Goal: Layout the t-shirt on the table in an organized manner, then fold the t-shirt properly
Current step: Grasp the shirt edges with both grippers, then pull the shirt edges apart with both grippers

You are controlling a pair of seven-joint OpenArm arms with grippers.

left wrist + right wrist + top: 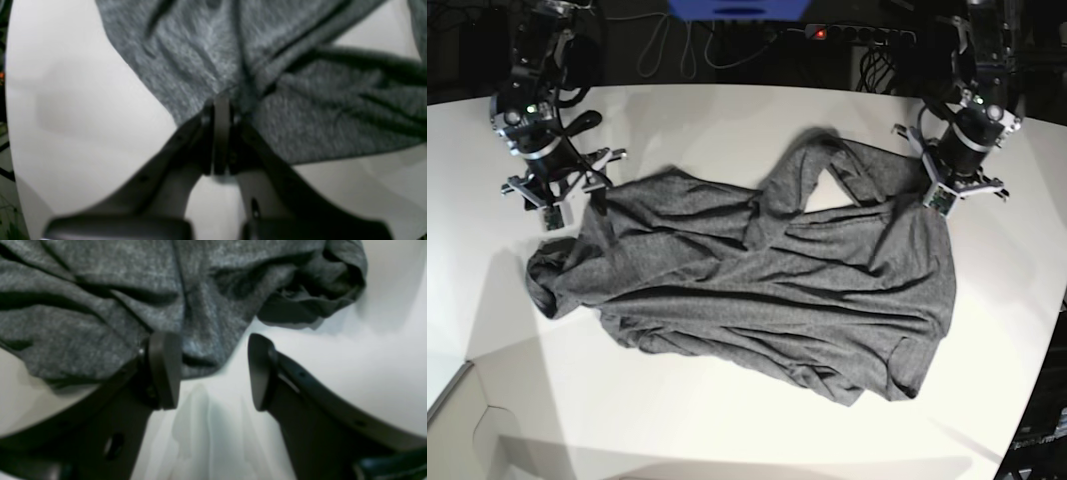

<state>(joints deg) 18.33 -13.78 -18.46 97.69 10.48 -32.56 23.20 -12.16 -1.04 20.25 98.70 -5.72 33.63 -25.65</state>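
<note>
One t-shirt [757,300] on one table [727,120]; two tools: left tool [222,100] clamped on shirt, right tool [213,370] apart.

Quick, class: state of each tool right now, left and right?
Left tool: closed, pinching an edge of the t-shirt.
Right tool: open, holding nothing, with the shirt's edge lying between its fingers.

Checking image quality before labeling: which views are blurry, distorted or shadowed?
Left wrist: soft all over, t-shirt weave smeared, fisheye curve at the table edge. Right wrist: right hand fairly sharp, cloth soft. Base: sharpest, with shadow bands across the near table and a dark background.
</note>
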